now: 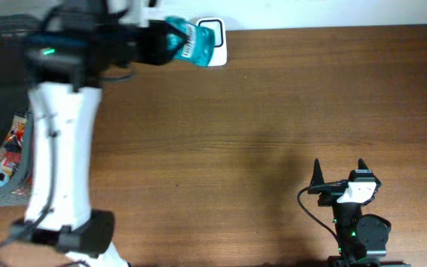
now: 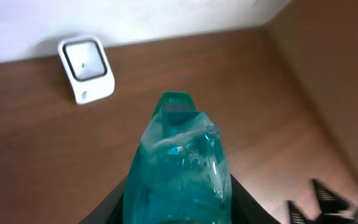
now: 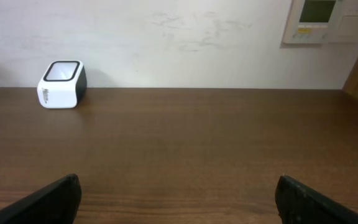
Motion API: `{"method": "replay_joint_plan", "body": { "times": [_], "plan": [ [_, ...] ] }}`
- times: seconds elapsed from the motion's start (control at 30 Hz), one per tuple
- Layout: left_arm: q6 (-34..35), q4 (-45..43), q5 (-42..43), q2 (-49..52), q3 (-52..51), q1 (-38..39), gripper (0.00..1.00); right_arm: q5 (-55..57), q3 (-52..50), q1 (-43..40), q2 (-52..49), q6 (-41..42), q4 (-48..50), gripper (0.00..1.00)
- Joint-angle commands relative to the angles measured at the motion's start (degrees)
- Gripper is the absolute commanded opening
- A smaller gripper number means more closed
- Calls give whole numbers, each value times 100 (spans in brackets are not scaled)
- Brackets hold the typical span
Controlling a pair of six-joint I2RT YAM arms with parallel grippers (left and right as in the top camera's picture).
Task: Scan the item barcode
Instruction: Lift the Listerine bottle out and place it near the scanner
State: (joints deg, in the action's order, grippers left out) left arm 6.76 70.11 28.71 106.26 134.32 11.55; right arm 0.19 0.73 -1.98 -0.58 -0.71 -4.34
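Overhead: left gripper [image 1: 167,41] is clamped on a teal pouch [image 1: 190,41] at the top edge of the frame. The pouch's far end overlaps the white barcode scanner [image 1: 217,46]; hovering or touching, can't tell from here. Left wrist view puts the scanner in the upper left, off to the side of the pouch's axis, window facing up, so I judge the pouch isn't squarely over the window yet. Fingers are partly closed, pinching the pouch's lower body from both sides, hang tab [image 2: 176,102] pointing away. Right gripper [image 1: 339,170] sits lower right, spread wide, holding nothing; right wrist view shows only table [image 3: 179,155] between its fingers [image 3: 48,199]. Step in hand: release the pouch onto the table. A white printed label [image 1: 191,46] shows on the pouch's upward face in overhead; can't read whether that's the code. If it is, the wrist will later need a roll so that face looks down at the window. For the scan, hold the pouch near but off the glass, flat and steady; soft film may flex and glare. Basket [image 1: 21,182] of other items is at the left edge, well apart from the scanner.
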Motion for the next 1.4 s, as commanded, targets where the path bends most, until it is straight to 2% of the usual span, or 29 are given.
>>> {"method": "replay_joint_plan", "body": {
  "times": [0.0, 0.17, 0.27, 0.3, 0.33, 0.37, 0.4, 0.5, 0.6, 0.7, 0.77, 0.83, 0.9, 0.97, 1.03, 1.1, 1.2, 1.27, 1.37],
  "plan": [
    [7, -111, -1784, 986, 28, 1231, 13, 48, -42, 46, 37, -37, -31, 98],
    [7, -826, -1969, 2645, 28, 2354, 17, 48, -42, 46, 37, -37, -31, 99],
    [7, -1305, -2302, 3071, 28, 2675, 23, 48, -42, 46, 37, -37, -31, 98],
    [7, -1515, -2302, 3169, 28, 2796, 37, 48, -42, 46, 37, -37, -31, 99],
    [7, -1591, -2341, 3213, 28, 2855, 39, 48, -42, 46, 37, -37, -31, 98],
    [7, -1657, -2406, 3265, 28, 2927, 53, 48, -42, 46, 37, -37, -31, 99],
    [7, -1659, -2404, 3283, 28, 2946, 55, 48, -42, 46, 37, -37, -31, 98],
    [7, -1764, -2404, 3283, 28, 3032, 91, 48, -42, 46, 37, -37, -31, 99],
    [7, -1969, -2404, 3281, 105, 3056, 90, 48, -42, 46, 37, -37, -31, 98],
    [7, -1526, -2404, 3279, 859, 2933, 91, 48, -42, 46, 37, -37, -31, 98],
    [7, -861, -2404, 3279, 1738, 2765, 92, 48, -42, 46, 37, -37, -31, 98],
    [7, 166, -2406, 3279, 2835, 2441, 97, 48, -42, 46, 37, -37, -31, 99],
    [9, 1676, -2404, 3279, 4140, 1853, 99, 48, -42, 46, 37, -37, -31, 99],
    [11, 2428, -2404, 3064, 4548, 1320, 99, 48, -42, 46, 37, -37, -31, 98],
    [9, 2660, -2216, 2540, 4546, 610, 99, 48, -42, 46, 37, -37, -31, 99],
    [4, 2662, -1858, 2109, 4544, 175, 99, 48, -42, 46, 37, -37, -31, 99],
    [-256, 2662, -1847, 1261, 4214, -310, 99, 48, -42, 46, 37, -37, -31, 98],
    [-258, 2662, -1976, 422, 3021, -483, 99, 48, -42, 46, 37, -37, -31, 98],
    [-245, 2660, -3056, -656, 673, -791, 99, 48, -42, 46, 37, -37, -31, 98]
  ]
}}
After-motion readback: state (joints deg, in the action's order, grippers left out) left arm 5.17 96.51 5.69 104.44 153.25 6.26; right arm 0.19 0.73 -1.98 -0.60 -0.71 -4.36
